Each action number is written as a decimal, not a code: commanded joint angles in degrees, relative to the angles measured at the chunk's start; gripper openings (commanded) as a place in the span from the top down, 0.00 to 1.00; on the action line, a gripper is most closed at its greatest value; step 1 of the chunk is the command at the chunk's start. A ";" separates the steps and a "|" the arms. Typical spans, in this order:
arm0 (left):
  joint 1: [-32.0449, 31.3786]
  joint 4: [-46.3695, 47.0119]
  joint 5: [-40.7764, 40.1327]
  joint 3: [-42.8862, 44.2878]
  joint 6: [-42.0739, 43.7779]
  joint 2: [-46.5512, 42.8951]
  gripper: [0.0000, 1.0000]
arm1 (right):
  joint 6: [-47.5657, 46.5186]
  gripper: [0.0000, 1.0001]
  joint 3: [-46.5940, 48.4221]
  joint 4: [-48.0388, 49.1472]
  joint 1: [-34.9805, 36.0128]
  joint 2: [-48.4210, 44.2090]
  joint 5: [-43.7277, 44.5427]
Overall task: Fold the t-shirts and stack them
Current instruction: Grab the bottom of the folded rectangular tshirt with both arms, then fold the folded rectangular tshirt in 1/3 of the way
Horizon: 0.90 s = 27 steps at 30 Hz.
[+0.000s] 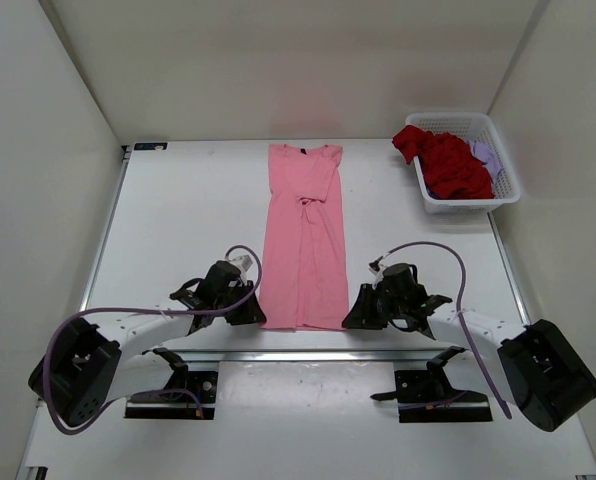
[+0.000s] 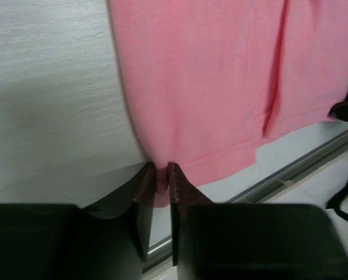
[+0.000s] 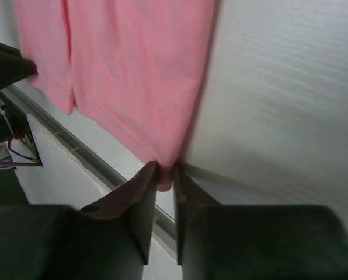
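Down on the white table (image 1: 188,210), the narrow-folded pink cloth t-shirt (image 1: 305,245) has both near hem corners pinched: left gripper (image 2: 162,175) clamps the left corner, right gripper (image 3: 165,175) the right.

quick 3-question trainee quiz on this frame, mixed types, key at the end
1. True or false: the left gripper and the right gripper each pinch a near corner of the pink shirt.
2. Where is the dark red shirt? A) heaped in the basket B) flat at the table's centre C) under the pink shirt
3. Fill in: the number of shirts lying outside the basket is ___.

Key: 1 true; 2 A; 3 one
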 commanded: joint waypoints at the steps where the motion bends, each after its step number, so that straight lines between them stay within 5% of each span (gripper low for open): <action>1: -0.25 -2.56 -0.41 -1.40 1.12 1.26 0.75 | 0.57 0.85 -1.95 2.49 -0.04 1.16 0.78; 7: -2.18 -8.34 2.57 0.54 2.44 -1.02 0.97 | 0.56 1.00 -0.37 -3.37 4.08 0.03 1.99; 11: -3.07 -15.03 5.73 -1.48 1.21 -8.64 1.00 | 2.49 1.00 -0.02 -10.68 8.65 -6.11 3.15; 14: 0.01 -18.90 6.71 3.24 2.16 -12.36 1.00 | -1.10 1.00 5.06 -14.28 4.45 -7.54 2.27; 19: 8.00 -17.26 4.70 16.96 7.45 -3.16 1.00 | -12.60 1.00 20.27 -15.70 -5.30 1.06 2.00; 27: 11.96 -9.60 -2.60 35.31 8.59 17.77 1.00 | -20.00 1.00 45.03 -13.85 -13.58 24.77 1.47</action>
